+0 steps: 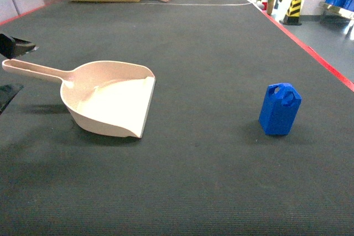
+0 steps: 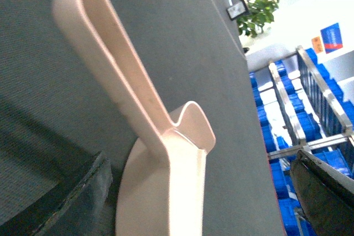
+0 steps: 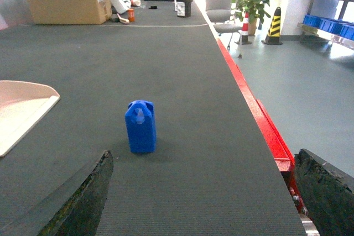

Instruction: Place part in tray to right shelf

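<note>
One beige tray [image 1: 110, 100] lies at left on the dark worktop [image 1: 210, 42], long handle pointing left, flat lip facing right. One blue part [image 1: 280, 109] stands upright well apart at right. My left jaws [image 1: 14, 67] gape just above the handle's end; my right jaws [image 3: 204, 192] spread wide, empty.

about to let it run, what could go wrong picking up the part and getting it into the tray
1. The part stands upright on a narrow base; a slightly off approach by the right gripper could tip it.
2. It sits well in from the red edge, but a nudge might shift it.
3. The tray lies loose on the mat, well apart from the part; dropping the part in could shift it.
</note>
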You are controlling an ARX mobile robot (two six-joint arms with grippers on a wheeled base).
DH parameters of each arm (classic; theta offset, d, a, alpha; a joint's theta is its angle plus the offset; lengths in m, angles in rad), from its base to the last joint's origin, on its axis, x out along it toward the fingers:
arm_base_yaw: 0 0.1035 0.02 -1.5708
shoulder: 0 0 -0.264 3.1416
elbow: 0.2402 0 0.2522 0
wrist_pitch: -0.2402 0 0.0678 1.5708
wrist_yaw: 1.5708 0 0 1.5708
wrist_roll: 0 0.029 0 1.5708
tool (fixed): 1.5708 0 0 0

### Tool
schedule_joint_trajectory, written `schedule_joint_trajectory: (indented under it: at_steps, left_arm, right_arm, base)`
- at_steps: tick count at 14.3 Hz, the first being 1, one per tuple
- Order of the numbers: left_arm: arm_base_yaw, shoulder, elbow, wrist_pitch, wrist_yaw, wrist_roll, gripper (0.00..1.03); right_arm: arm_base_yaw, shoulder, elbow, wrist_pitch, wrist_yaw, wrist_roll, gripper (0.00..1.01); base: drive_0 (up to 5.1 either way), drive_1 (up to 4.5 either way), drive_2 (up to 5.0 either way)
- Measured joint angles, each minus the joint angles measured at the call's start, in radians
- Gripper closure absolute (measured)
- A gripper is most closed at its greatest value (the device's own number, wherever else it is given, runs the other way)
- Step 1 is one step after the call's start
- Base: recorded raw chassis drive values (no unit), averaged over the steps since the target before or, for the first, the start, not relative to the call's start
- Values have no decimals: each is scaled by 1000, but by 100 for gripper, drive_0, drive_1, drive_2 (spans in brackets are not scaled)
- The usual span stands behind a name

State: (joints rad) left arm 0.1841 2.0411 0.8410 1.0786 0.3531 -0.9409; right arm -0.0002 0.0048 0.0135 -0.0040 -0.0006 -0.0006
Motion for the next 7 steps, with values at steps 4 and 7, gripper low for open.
schedule_joint_trajectory:
  at_steps: [4, 7]
  left_arm:
    - [-30, 98, 103, -9, -4, -44, 5]
    - [-26, 169, 187, -37, -16, -51, 5]
  right_arm:
    - [0, 0, 0, 0, 0, 0, 3]
    - [0, 0, 0, 0, 0, 0, 3]
  base:
    - [0, 0, 0]
    - [0, 0, 0]
